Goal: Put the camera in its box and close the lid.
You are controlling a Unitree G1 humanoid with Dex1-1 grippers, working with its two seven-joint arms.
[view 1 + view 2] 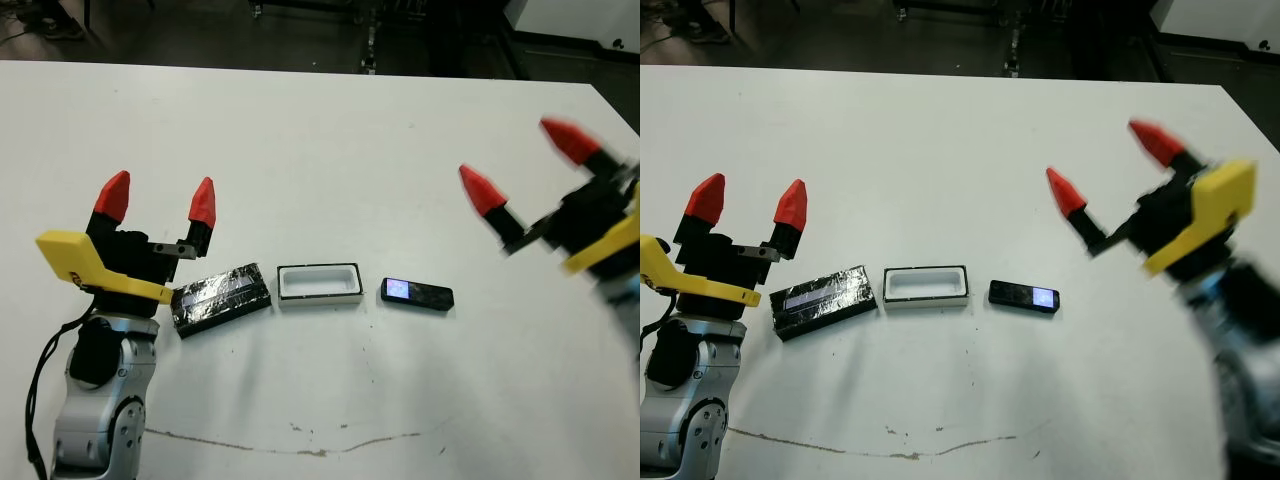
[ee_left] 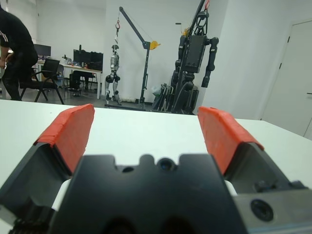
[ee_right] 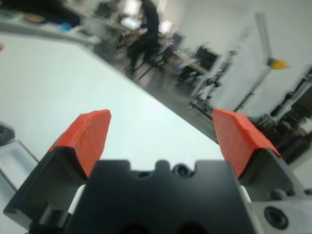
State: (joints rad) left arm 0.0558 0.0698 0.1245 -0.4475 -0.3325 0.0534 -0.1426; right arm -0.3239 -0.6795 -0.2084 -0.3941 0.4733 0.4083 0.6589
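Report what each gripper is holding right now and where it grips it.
Nothing is held. The left gripper and right gripper both have open, empty jaws above the table. The lid, box and camera lie untouched in a row.

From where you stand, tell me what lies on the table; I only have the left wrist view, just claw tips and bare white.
Observer: Three things lie in a row: the lid on the robot's left, the box in the middle, the camera on the right.
Operator: Report the box's state.
Observer: It is open and its recess is empty; the lid lies flat beside it.
Operator: Give me the claws.
Observer: The left claw is open, just left of the lid. The right claw is open too, off to the right of the camera and holding nothing.
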